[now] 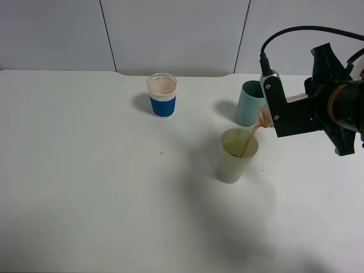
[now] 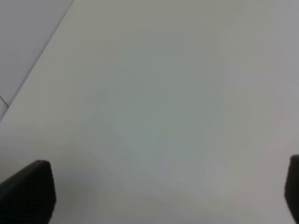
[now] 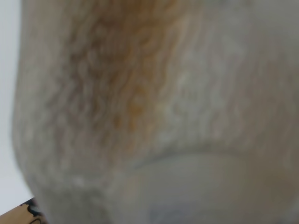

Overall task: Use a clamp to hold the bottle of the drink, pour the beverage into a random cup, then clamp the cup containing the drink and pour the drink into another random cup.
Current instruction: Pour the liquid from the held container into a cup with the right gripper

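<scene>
My right gripper [image 1: 280,108], at the right of the exterior high view, is shut on the bottle of the drink [image 1: 264,120], which is tipped over with its neck pointing down to the left. A thin brown stream falls from the neck into the pale yellow-green cup [image 1: 236,156] standing upright below it. Most of the bottle is hidden behind the gripper's plate. The right wrist view is filled by the blurred clear bottle [image 3: 154,107] with brown liquid inside. My left gripper [image 2: 163,191] is open over bare table, its dark fingertips [image 2: 28,191] far apart, and it is outside the exterior high view.
A teal cup [image 1: 248,102] stands just behind the yellow-green cup, close to the right gripper. A blue-sleeved paper cup [image 1: 162,95] stands further left at the back. The white table [image 1: 85,170] ends at a grey wall behind.
</scene>
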Motion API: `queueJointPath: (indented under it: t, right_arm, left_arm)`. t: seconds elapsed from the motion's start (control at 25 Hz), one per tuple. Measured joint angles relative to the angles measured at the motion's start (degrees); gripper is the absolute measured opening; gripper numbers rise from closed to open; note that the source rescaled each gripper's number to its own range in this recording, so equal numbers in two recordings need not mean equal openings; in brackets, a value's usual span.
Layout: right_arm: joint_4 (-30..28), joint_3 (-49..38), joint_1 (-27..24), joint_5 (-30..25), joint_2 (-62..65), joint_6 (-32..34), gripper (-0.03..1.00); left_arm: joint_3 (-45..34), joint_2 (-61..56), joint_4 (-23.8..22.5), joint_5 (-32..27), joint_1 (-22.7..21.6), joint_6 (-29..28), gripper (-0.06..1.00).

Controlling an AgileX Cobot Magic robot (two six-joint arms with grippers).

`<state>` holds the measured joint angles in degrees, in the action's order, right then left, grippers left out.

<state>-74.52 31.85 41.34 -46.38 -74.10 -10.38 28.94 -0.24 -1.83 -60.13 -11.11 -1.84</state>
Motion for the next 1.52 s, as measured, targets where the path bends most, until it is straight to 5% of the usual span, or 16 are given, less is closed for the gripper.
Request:
queueJointPath:
  t: [0.92,1.52]
  right_arm:
    - [-3.45,0.55,0.27,0.89,0.00,0.00,0.00]
    - [-3.68,0.55,5.46,1.98,0.00,0.05,0.00]
  left_arm:
    - [0.00,0.00,0.00,0.00,0.00,0.00,1.00]
    - [0.00,0.00,0.00,0.00,0.00,0.00,1.00]
